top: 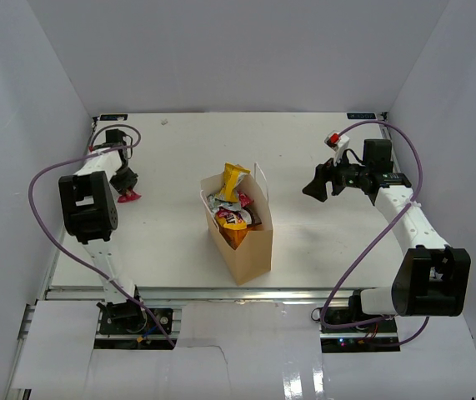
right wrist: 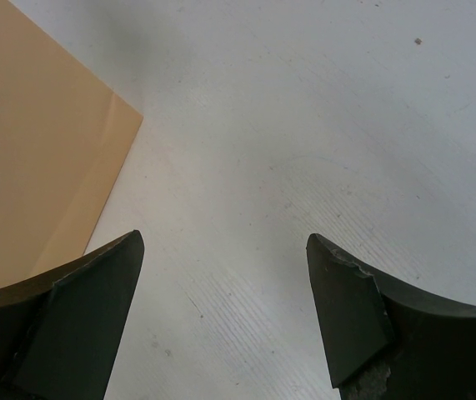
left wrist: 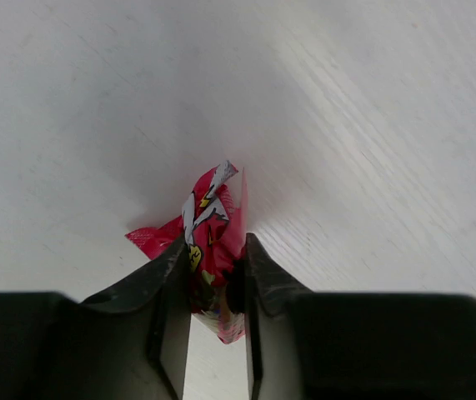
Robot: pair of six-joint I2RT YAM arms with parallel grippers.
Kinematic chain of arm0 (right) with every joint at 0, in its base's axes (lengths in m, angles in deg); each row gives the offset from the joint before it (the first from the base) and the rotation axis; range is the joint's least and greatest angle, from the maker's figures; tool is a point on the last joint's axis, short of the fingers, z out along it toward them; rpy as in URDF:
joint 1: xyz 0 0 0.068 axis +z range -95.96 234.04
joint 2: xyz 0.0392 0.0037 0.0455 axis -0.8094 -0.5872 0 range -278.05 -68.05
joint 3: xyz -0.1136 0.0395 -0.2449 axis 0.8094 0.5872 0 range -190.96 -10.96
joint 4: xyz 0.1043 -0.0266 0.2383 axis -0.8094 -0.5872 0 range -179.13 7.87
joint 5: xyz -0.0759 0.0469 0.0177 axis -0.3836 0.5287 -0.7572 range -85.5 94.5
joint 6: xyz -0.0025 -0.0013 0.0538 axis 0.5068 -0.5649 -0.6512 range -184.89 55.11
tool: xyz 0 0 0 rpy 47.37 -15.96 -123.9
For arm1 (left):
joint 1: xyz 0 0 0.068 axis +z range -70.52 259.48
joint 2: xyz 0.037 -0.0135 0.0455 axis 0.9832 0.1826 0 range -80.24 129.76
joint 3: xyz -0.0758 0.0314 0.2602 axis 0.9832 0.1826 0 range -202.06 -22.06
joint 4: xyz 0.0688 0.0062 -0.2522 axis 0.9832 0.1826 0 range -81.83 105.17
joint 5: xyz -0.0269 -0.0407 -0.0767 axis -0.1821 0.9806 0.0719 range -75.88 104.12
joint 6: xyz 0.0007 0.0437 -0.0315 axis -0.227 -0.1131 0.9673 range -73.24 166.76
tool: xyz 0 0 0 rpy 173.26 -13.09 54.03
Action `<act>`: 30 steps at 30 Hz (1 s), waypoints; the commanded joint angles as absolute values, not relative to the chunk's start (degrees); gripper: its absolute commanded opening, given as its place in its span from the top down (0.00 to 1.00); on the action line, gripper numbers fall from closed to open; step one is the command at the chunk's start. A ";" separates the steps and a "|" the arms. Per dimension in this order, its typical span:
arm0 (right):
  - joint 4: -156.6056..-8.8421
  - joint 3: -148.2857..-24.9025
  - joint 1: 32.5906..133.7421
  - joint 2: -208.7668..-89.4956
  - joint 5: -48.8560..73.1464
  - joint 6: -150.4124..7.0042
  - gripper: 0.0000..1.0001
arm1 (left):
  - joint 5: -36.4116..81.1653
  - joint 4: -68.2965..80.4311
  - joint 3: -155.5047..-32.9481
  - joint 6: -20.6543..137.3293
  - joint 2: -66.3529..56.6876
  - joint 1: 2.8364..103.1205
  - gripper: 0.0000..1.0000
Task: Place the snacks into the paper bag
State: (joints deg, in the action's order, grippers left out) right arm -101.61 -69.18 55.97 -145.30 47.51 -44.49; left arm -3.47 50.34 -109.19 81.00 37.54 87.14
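A small pink-red pack [left wrist: 212,208] lies on the white table at the far left, and my left gripper [left wrist: 217,267] pinches it between both fingers. From above, that gripper [top: 125,183] stands over the pack [top: 130,197]. The tan paper bag [top: 253,246] stands upright mid-table with several snacks inside, among them a yellow-orange bag [top: 235,177] sticking out of the top and a dark pack [top: 232,218]. My right gripper [top: 317,187] hovers to the right of the bag, open and empty. In the right wrist view its gripper [right wrist: 225,275] frames bare table, with the bag's wall [right wrist: 37,142] at the left.
White walls close in the table on the left, back and right. A small red-and-white object [top: 333,138] sits near the right arm's wrist at the back right. The arm bases [top: 121,312] stand at the near edge.
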 commanded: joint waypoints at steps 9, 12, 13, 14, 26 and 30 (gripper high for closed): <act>-100.41 -68.71 55.71 -145.83 50.03 -43.44 0.16 | 45.00 25.25 -87.13 73.47 8.20 87.21 0.76; -100.50 -68.70 55.80 -146.10 50.12 -43.18 0.16 | 54.43 20.40 -84.03 75.05 2.22 86.07 0.78; -100.58 -68.79 55.80 -146.18 50.21 -43.18 0.16 | 55.50 18.56 -83.59 75.58 0.98 85.55 0.78; -100.59 -68.88 55.80 -146.27 50.29 -43.27 0.16 | 58.38 17.41 -83.23 75.93 -0.94 84.67 0.78; -100.94 -68.79 55.80 -146.27 51.00 -43.71 0.16 | 66.23 8.61 -91.93 80.68 -3.69 72.28 0.76; -100.94 -68.44 55.80 -145.66 50.65 -43.62 0.16 | 70.44 5.19 -92.11 81.39 -3.25 69.03 0.75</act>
